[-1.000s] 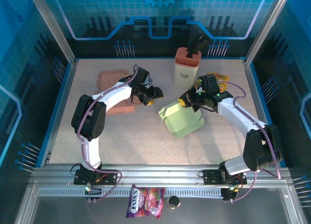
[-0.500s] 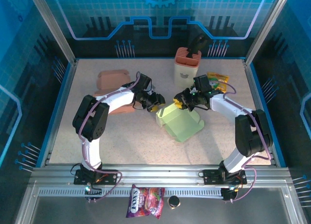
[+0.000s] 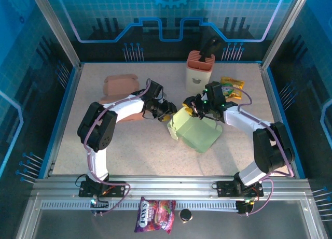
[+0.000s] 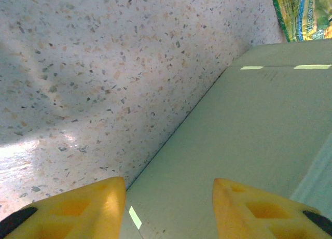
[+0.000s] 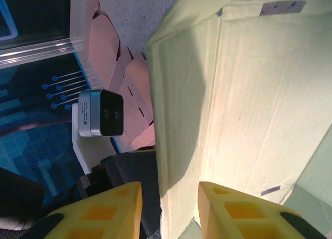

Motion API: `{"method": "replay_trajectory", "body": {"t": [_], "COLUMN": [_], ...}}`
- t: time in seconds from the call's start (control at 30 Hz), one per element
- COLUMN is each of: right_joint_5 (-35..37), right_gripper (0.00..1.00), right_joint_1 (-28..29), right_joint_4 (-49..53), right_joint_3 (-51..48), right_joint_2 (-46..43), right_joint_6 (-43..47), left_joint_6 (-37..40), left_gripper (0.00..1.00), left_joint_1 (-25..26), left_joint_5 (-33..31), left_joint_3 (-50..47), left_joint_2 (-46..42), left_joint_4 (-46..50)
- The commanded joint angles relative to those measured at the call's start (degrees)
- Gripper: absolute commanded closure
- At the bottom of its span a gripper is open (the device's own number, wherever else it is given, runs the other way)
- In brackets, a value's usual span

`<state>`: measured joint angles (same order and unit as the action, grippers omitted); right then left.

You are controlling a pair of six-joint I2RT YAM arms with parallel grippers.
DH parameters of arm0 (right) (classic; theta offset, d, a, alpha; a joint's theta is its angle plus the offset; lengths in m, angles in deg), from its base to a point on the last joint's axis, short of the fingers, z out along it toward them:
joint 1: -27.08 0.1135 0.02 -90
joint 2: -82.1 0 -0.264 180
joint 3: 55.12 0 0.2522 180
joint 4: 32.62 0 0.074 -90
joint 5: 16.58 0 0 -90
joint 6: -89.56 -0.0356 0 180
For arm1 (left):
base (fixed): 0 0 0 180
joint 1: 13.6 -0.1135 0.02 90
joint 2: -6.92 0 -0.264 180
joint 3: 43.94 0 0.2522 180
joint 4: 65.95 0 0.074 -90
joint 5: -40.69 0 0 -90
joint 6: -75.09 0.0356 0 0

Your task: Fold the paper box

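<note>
Speckled tabletop [image 3: 155, 156] spans a blue-walled enclosure. Farthest left lie two pink cardboard blanks, one [image 3: 119, 84] toward the back and the other [image 3: 134, 114] partly under the left arm [image 3: 116, 108]. That arm reaches to the right. Its left fingers [image 4: 83, 204] stand apart and grip nothing. In the left wrist view they hang at the edge of the box, one over bare tabletop and one over a green panel.

One pale green paper box [image 3: 199, 132] lies near the middle of the tabletop, partly folded. Its long axis runs diagonally from back-left to front-right, and its back-left end sits between the tips of the two arms. The right fingers [image 5: 244, 210] are parted too, with an edge of the box in the gap between them; whether they touch it cannot be told.

Behind the box stands one salmon holder [image 3: 199, 70] with a dark tool in it. Just right of the holder lies one yellow snack packet [image 3: 231, 86]. In front of the front rail rest one candy bag [image 3: 154, 214] and one small dark round thing [image 3: 185, 215].

Compared with a second ago, the left arm's tip has come nearer the box. The right arm's elbow has swung in from the far right, and the box's front corner sits closer to the near edge.
</note>
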<state>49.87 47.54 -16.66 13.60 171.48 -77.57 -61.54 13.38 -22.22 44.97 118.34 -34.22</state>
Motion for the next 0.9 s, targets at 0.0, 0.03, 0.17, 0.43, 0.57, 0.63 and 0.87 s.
{"method": "replay_trajectory", "body": {"t": [0.0, 0.03, 0.17, 0.43, 0.57, 0.63, 0.87], "right_joint_5": [1.16, 1.05, 1.35, 1.51, 1.8, 1.76, 1.84], "right_gripper": [0.65, 0.65, 0.61, 0.61, 0.69, 0.72, 0.87], "right_joint_1": [1.06, 1.09, 1.37, 1.77, 1.77, 1.77, 1.68], "right_joint_4": [-1.63, -1.64, -0.75, 1.16, 0.86, 0.76, 0.61], "right_joint_3": [-0.38, -0.36, 0.36, 0.72, 0.08, -0.04, -0.87], "right_joint_2": [-0.13, 0.24, 1.08, 2.2, 1.78, 1.76, 1.42], "right_joint_6": [-0.48, -0.5, 0.47, 1.2, 1.04, 0.85, 0.63], "left_joint_6": [-0.39, -0.39, -0.51, -0.83, -1.08, -1.15, -1.23], "left_gripper": [0.52, 0.52, 0.52, 0.52, 0.52, 0.52, 0.52], "left_joint_1": [0.75, 0.77, 1.05, 1.86, 2.15, 2.33, 2.46], "left_joint_5": [1.1, 1.0, 1.12, 0.61, 0.43, 0.39, -0.4], "left_joint_3": [-0.76, -0.82, -0.89, -0.99, -1.0, -0.99, -1.16], "left_joint_2": [-2.73, -2.76, -3.0, -3.9, -3.92, -3.87, -4.23], "left_joint_4": [0.04, -0.09, -0.3, -0.57, -0.57, -0.58, -0.31]}}
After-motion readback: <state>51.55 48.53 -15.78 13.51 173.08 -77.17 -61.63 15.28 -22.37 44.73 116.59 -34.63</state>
